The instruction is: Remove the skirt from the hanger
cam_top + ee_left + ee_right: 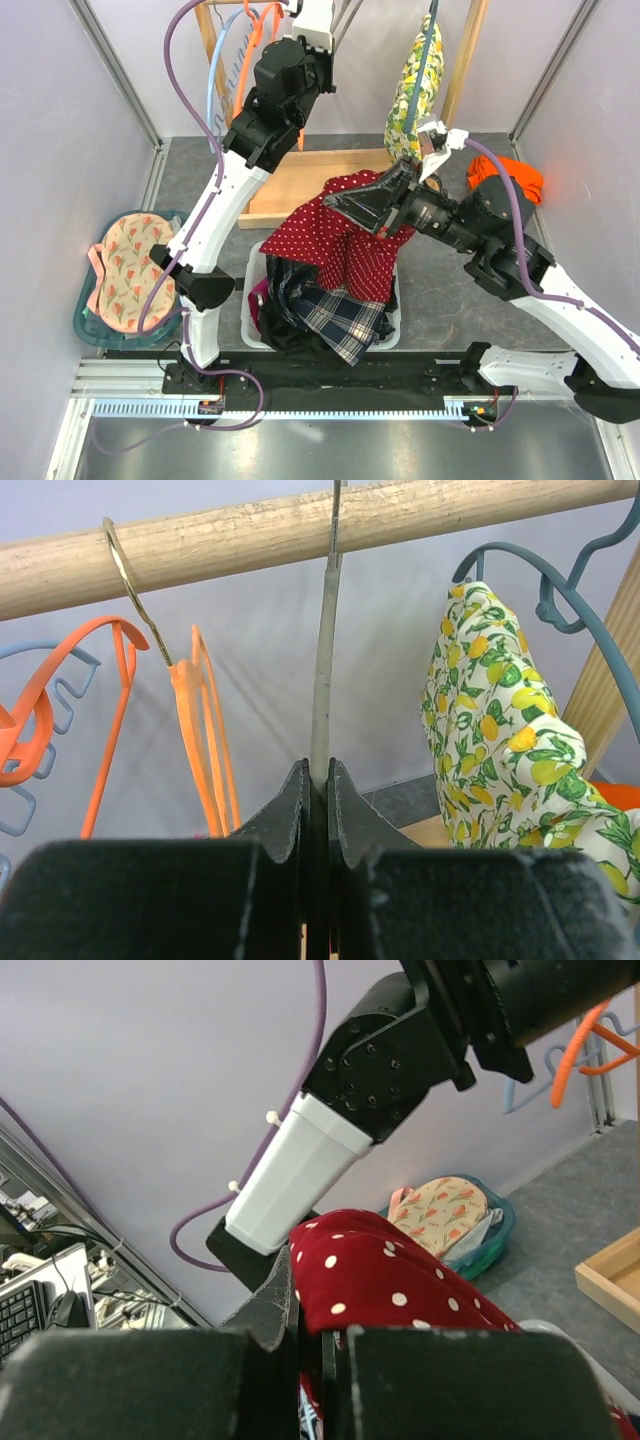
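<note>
Near the left edge of the worktop we saw a teal tub with a flowered cloth in it. Further along, the left arm reached up to the wooden rail over the far edge. There the left gripper was pinched tight on a thin grey strip that ran upright past the rail; that strip was the hanger. Just left of it in the wrist view hung another, orange hanger, upright on its brass hook and bare, with a brighter orange hanger beyond it.

The skirt hung from the right gripper, draping over the white basket at the middle of the near edge, well apart from the hanger. We judged it to be already off. Its long axis we could not make out in its folds. From the left gripper it lay far toward the near edge and below, and the right arm had hold of it.

The right gripper hung over the basket's far side, its fingers clamped on the red dotted skirt that draped down into the basket. A lemon-print garment hung at the far edge, and something orange lay toward the right edge
</note>
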`<action>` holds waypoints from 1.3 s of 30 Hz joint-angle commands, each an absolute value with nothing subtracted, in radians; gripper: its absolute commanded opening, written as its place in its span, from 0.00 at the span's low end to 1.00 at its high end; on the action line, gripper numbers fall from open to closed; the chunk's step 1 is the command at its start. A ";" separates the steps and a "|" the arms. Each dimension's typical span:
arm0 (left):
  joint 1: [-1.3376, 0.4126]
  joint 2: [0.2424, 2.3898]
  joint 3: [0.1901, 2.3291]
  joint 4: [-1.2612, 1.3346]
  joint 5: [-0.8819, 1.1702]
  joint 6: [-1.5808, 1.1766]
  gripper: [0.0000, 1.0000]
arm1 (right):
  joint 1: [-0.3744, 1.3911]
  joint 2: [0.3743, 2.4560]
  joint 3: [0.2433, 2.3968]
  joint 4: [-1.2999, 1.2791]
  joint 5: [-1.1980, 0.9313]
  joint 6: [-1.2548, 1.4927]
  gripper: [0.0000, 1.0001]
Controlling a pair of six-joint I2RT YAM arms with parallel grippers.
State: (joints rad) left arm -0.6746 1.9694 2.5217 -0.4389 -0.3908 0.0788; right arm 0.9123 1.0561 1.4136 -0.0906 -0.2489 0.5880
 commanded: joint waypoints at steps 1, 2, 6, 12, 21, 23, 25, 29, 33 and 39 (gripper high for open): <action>-0.635 1.991 2.524 -0.353 -0.442 0.104 0.02 | 0.916 1.103 1.494 0.047 -0.293 0.598 0.00; -0.629 1.991 2.517 -0.356 -0.446 0.101 0.02 | 0.916 1.117 1.499 0.054 -0.299 0.603 0.00; -0.615 2.000 2.503 -0.374 -0.448 0.094 0.02 | 0.919 1.143 1.493 0.113 -0.324 0.630 0.00; -0.609 2.011 2.491 -0.393 -0.442 0.092 0.02 | 0.969 1.180 1.471 0.152 -0.327 0.641 0.00; -0.609 1.988 2.448 -0.426 -0.433 0.078 0.02 | 1.000 1.181 1.410 0.127 -0.246 0.600 0.00; -0.611 1.973 2.442 -0.431 -0.428 0.078 0.02 | 0.999 1.166 1.372 0.114 -0.201 0.589 0.00; -0.611 1.951 2.434 -0.442 -0.417 0.071 0.03 | 0.992 1.157 1.301 0.092 -0.180 0.588 0.00; -0.611 1.887 2.392 -0.463 -0.410 0.051 0.40 | 0.968 1.143 1.154 0.060 -0.130 0.621 0.00; -0.611 1.795 2.326 -0.483 -0.364 0.017 0.97 | 0.945 1.131 0.956 0.064 -0.110 0.688 0.00; -0.621 1.657 2.231 -0.511 -0.296 -0.028 1.00 | 0.942 1.158 0.732 0.149 -0.182 0.831 0.00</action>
State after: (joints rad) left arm -0.6117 1.7912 2.2601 -0.5133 -0.3557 0.0299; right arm 0.9413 1.1503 0.8291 0.0612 -0.1341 0.7200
